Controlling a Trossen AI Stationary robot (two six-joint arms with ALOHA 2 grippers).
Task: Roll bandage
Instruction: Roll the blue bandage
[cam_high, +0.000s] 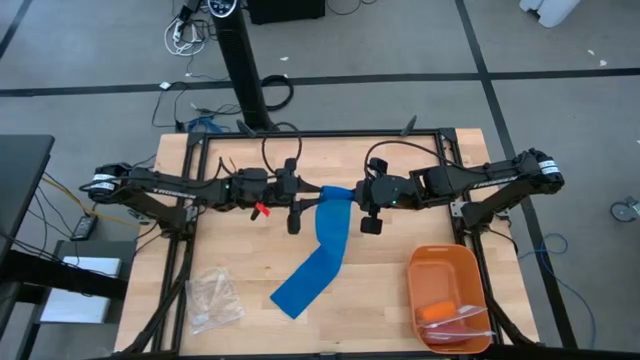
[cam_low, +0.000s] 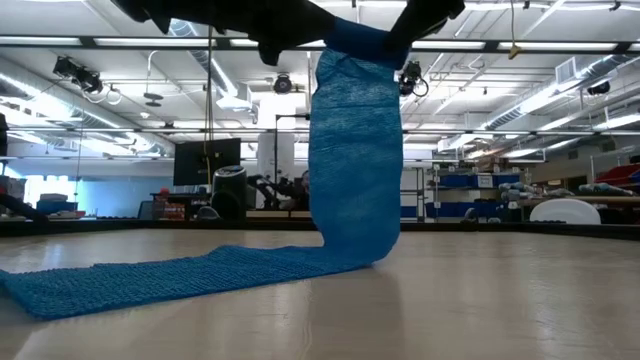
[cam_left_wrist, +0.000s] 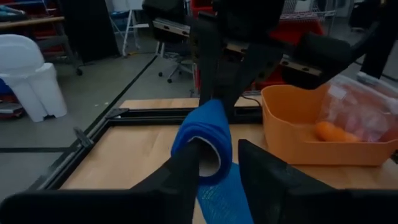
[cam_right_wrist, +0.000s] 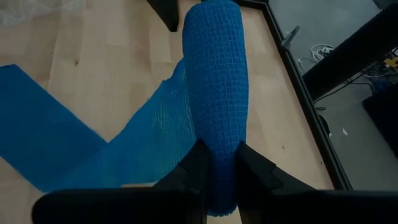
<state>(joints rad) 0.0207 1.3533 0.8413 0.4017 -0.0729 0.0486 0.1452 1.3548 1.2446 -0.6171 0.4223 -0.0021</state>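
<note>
dark jointed arms, blk cables, red clip (cam_high: 262, 211)

- Bandage (cam_high: 322, 250): bright blue, soft knit strip, long & narrow, partly rolled.
- Rolled end (cam_right_wrist: 214, 81) = short hollow cylinder, held up off table near centre, axis running left-right.
- Loose strip hangs down from roll (cam_low: 352, 150), bends where it meets table, then lies flat.
- Flat tail (cam_high: 300, 288) runs toward near-left, end square-cut, lying on wood approx. mid-table, near side.

Bright blue bandage (cam_high: 325, 250); orange tray (cam_high: 445, 268).
</note>
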